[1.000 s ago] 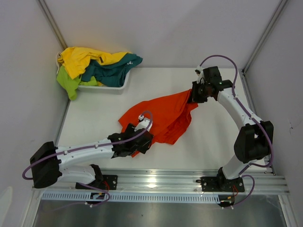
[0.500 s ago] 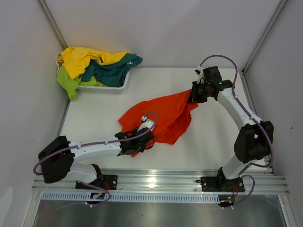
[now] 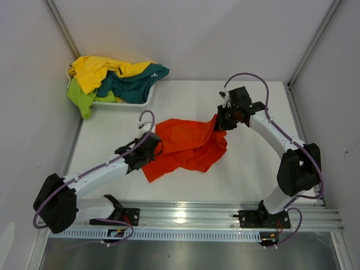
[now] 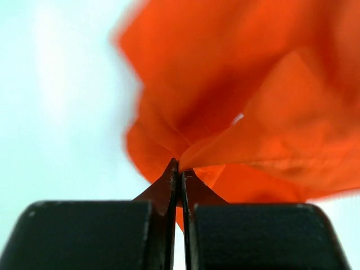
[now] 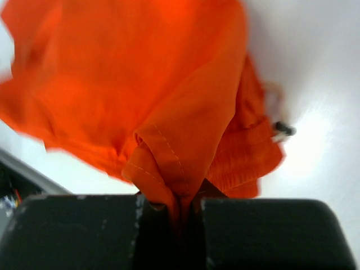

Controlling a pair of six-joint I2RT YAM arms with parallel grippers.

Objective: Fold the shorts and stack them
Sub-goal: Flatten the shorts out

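Orange shorts (image 3: pixel 188 147) held at both ends. Left gripper (image 4: pixel 179 171) clenched, apparently on a fold; right gripper (image 5: pixel 179 205) grasps a hem.

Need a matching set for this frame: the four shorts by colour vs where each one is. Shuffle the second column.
Things:
1. orange shorts
2. yellow shorts
3. lime-green shorts
4. teal shorts

Places:
A. hanging over the left end of the white basket
B. draped over the basket's right end
C. pinched by the left gripper and the right gripper, out on the table
D. top of the pile, at the basket's far left

Pairs: 1-C, 2-D, 3-A, 4-B
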